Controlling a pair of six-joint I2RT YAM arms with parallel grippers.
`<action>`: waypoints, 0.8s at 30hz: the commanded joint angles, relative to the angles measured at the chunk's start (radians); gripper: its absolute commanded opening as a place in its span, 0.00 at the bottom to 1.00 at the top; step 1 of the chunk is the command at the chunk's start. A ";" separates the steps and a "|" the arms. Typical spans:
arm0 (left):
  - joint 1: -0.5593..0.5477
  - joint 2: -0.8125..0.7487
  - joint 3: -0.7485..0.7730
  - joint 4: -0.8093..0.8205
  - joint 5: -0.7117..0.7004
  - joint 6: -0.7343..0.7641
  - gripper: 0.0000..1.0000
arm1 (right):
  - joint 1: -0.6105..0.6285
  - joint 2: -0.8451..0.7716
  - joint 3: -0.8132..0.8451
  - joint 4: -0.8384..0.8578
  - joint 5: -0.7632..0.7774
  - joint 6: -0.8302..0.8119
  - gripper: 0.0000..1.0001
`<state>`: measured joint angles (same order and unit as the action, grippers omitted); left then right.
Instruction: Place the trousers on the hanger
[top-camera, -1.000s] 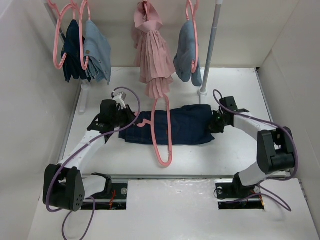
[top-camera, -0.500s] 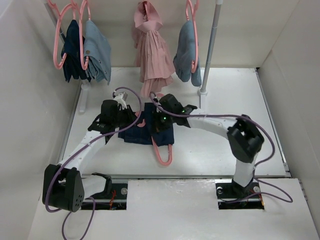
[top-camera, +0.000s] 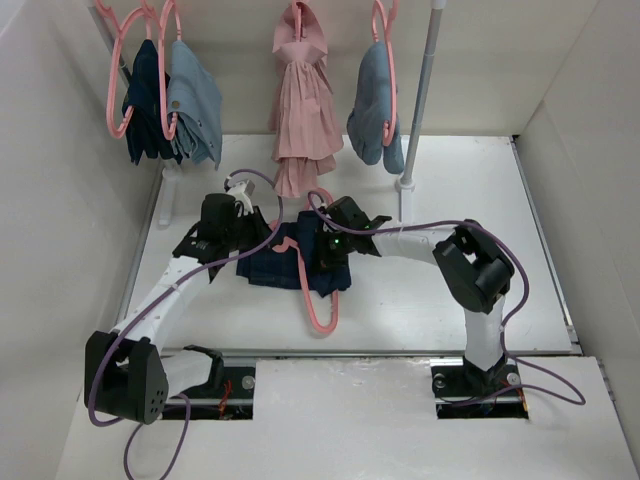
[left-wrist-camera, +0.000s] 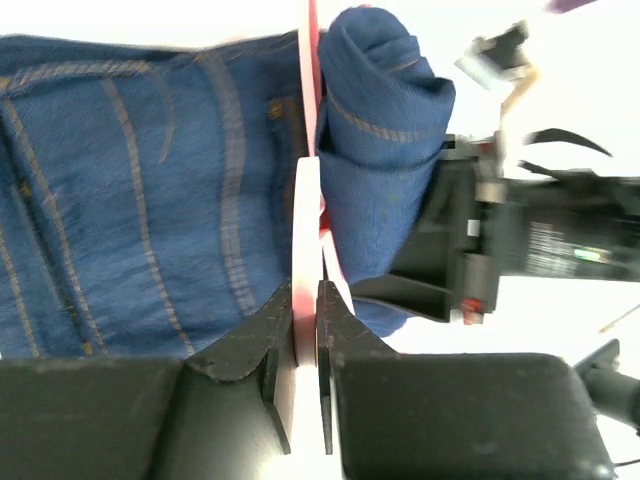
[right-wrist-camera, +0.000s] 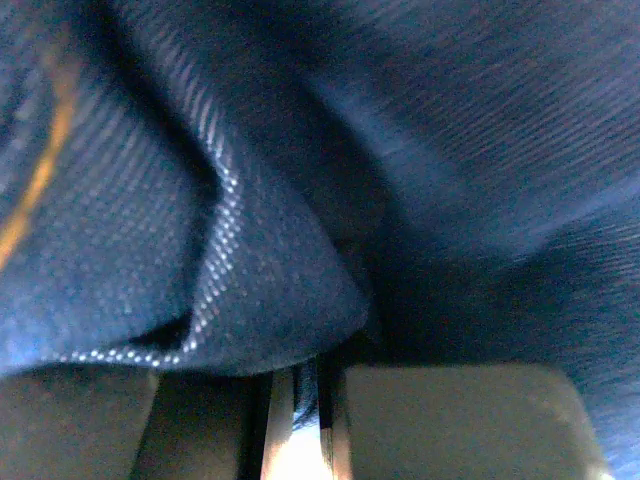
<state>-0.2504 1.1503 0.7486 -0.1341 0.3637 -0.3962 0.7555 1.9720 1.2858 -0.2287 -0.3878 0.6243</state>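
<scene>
left end effector (left-wrist-camera: 305, 292) clenched on the hanger (left-wrist-camera: 304, 215), right end effector (right-wrist-camera: 297, 385) pressed into the trousers (top-camera: 268, 266) folded across it on the desk (top-camera: 440, 300), its grip untellable, so snagged cloth could drag the fold off.

No legible text anywhere

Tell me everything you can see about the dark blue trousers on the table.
The trousers are dark navy denim-like cloth with tan stitching, lying bunched mid-table. One end is folded back in a thick roll over part of the pink hanger, which the left claw pinches. The right claw presses against that roll; a grip cannot be confirmed.
</scene>
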 joint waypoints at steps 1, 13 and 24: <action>-0.016 -0.027 0.118 -0.060 0.035 -0.036 0.00 | -0.044 0.027 -0.048 0.063 0.030 0.037 0.16; -0.046 0.008 0.152 -0.068 0.047 -0.090 0.00 | -0.024 -0.066 0.018 -0.084 0.104 -0.087 0.58; -0.046 0.008 0.143 -0.058 0.015 -0.069 0.00 | -0.154 -0.276 0.014 -0.195 0.118 -0.143 0.60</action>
<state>-0.2928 1.1645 0.9012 -0.2279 0.3698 -0.4618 0.6144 1.6657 1.2816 -0.3958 -0.2790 0.5037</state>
